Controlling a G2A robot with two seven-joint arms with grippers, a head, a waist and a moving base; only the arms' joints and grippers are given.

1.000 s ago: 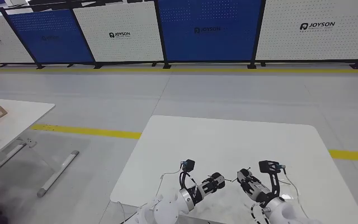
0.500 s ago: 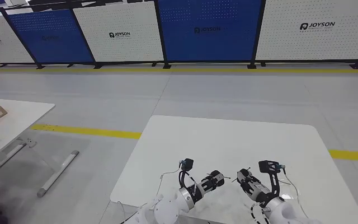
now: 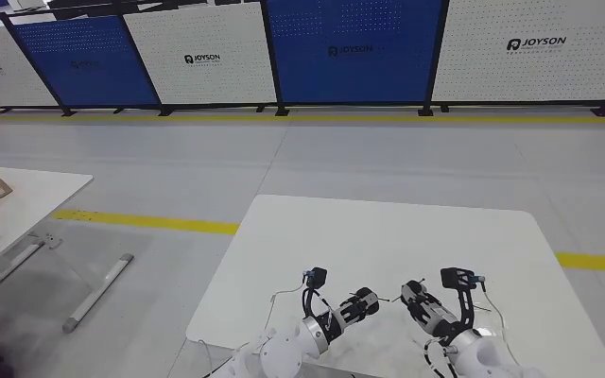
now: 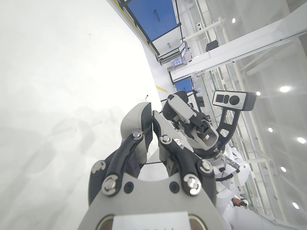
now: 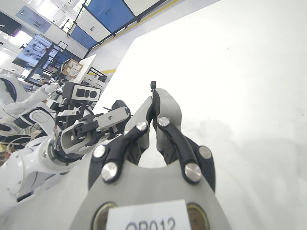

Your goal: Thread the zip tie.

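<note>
A thin black zip tie is held between both grippers, low over the white table [image 3: 378, 227] near its front edge. My right gripper [image 5: 153, 96] is shut on the tie's head end, and the small square head [image 5: 153, 84] pokes out past the fingertips. My left gripper [image 4: 152, 111] is shut on the other end, with a short black tip [image 4: 146, 96] showing beyond its fingers [image 4: 134, 120]. A stretch of strap [image 4: 153, 162] crosses behind its jaws. In the top view the left gripper [image 3: 371, 302] and right gripper [image 3: 406, 293] face each other a short gap apart.
The table top around the grippers is bare white, with its front edge [image 3: 203, 338] just behind the arms. A second white table [image 3: 28, 194] stands at the far left across the floor. Blue and white partition panels [image 3: 350, 47] line the back.
Almost nothing differs. The left gripper has pulled back a touch and the right wrist has shifted slightly to the right; both stay shut on the tie.
</note>
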